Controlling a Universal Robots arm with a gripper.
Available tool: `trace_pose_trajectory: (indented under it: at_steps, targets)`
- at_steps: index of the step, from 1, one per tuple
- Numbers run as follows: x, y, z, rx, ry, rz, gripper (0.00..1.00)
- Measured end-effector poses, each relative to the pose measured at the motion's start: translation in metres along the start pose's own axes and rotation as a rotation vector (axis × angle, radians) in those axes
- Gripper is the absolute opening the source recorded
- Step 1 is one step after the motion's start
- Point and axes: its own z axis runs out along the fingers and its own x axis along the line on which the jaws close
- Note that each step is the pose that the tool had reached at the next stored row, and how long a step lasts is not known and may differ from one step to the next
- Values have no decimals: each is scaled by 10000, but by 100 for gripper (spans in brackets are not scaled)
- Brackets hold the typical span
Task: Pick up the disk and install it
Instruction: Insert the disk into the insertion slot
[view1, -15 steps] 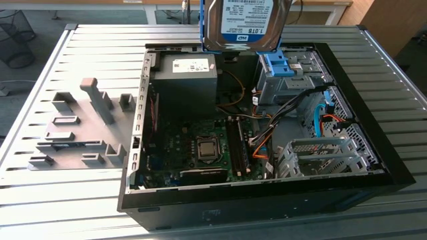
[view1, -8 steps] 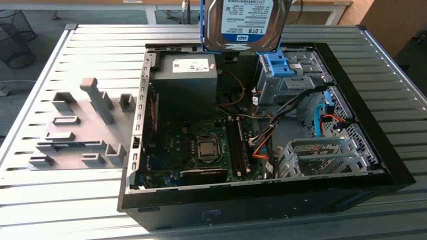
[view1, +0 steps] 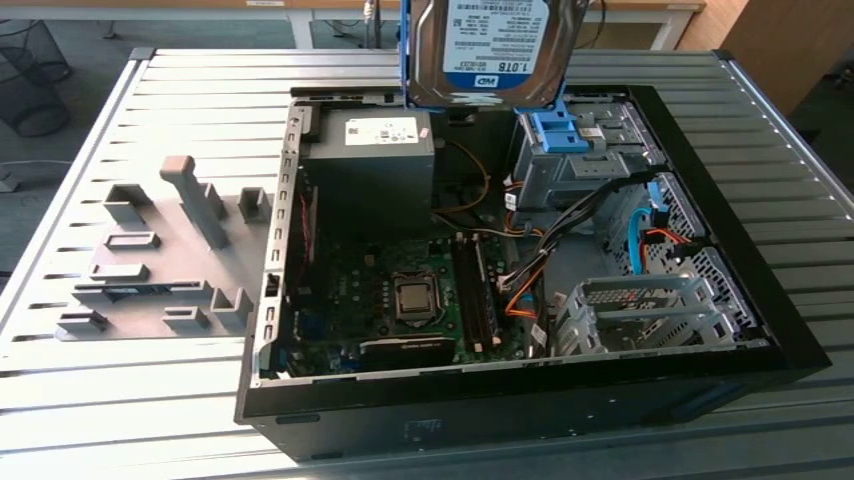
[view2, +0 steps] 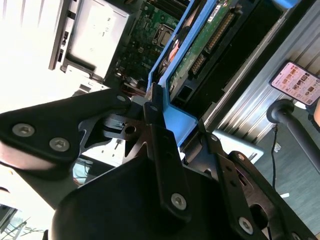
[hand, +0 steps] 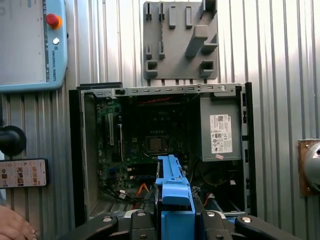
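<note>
End effector (view2: 156, 111) apparently grips disk (view1: 489, 45) (above case (view1: 534, 410)).

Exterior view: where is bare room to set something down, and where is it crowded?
Free: ribbed table at the exterior view's right of the computer case. Crowded: grey fixture plate at that view's left; inside the case.

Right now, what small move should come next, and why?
Probably lower the disk toward the drive cage: the gripper clamps its blue bracket, and the disk hangs above the open case, not yet seated.
</note>
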Motion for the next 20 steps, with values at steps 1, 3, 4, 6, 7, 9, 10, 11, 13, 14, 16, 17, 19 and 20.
trace_pose_trajectory:
  at_steps: [1,3,4,6,7,9,10,11,13,14,16,17,19,20]
  targets:
    - [35,-2,3,0,0,0,36]
    - [109,-7,10,-1,0,0,36]
    - [139,-9,16,-1,1,0,36]
    - [179,-11,33,0,-1,-3,36]
    - [188,-12,41,1,-3,-16,36]
    - [189,-15,55,-3,4,-177,36]
    - [190,-16,62,-5,4,-308,36]
    - [190,-17,68,-7,5,-435,36]
    - [193,-20,76,-10,8,-551,36]
    - [197,-21,78,-11,10,-583,36]
    - [214,-22,86,-11,10,-616,36]
    - [228,-23,90,-11,9,-620,36]
    - [257,-25,97,-11,10,-620,36]
    - [258,-27,103,-10,6,-620,36]
